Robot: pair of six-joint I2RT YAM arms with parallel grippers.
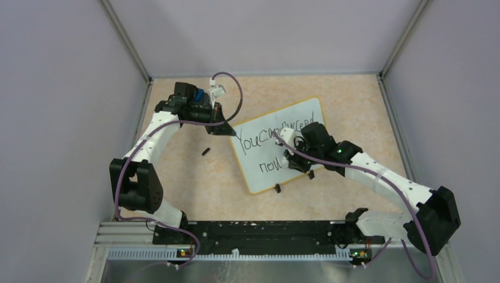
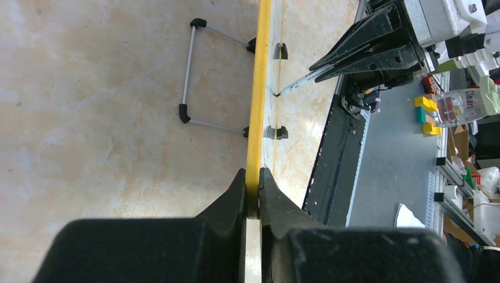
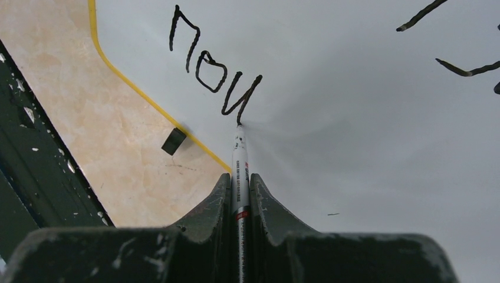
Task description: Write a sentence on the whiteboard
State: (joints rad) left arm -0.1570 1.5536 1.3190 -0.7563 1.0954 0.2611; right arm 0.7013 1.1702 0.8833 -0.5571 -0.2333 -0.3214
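Left jaws pinch the whiteboard (image 3: 354, 147) by its rim, right jaws pinch the marker (image 3: 240, 171); pen pressure could shift the whiteboard, smearing the sentence (image 1: 259, 138).

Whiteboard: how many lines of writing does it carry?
2. The upper line crosses the whiteboard, partly hidden behind the right arm; the lower line sits under its start.

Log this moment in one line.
left gripper: shut on whiteboard rim | right gripper: shut on marker | marker tip: on whiteboard, ending last word | sentence: two lines, last letter looks unfinished
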